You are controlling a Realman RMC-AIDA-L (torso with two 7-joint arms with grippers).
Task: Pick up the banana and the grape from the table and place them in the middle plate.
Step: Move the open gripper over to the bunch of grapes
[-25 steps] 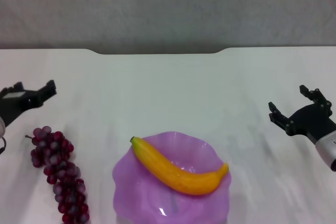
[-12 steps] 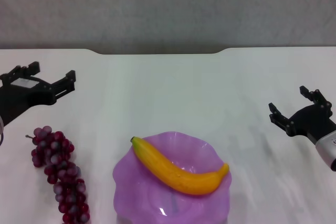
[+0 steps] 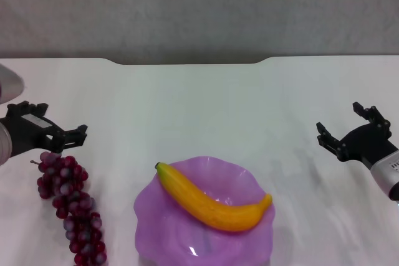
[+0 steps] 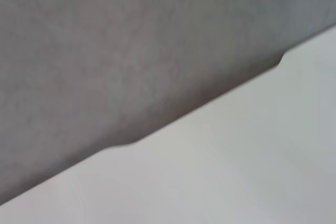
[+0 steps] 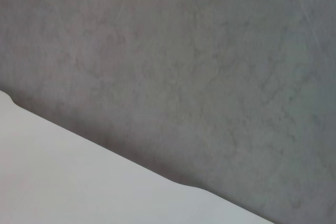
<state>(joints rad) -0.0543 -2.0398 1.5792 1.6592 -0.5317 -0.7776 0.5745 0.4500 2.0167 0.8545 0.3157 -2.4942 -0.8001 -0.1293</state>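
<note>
While the banana [image 3: 213,202] lies across the middle plate [image 3: 156,216], green tip toward the robot's left and far side, other end at the plate's right rim, the grape [image 3: 68,204] bunch sits on the white desk [image 3: 206,110] well left of the plate, running near-to-far. Left hand [image 3: 55,133]: fingers spread, nothing held, out over the far end of the bunch; contact with the top grapes cannot be told. Right hand [image 3: 346,130]: fingers apart, empty, out over the right side of the desk, well clear of the plate. Both wrist views show only bare desk surface, its notched far edge and a grey wall [image 4: 131,40] behind; neither shows the arm's own fingers.
</note>
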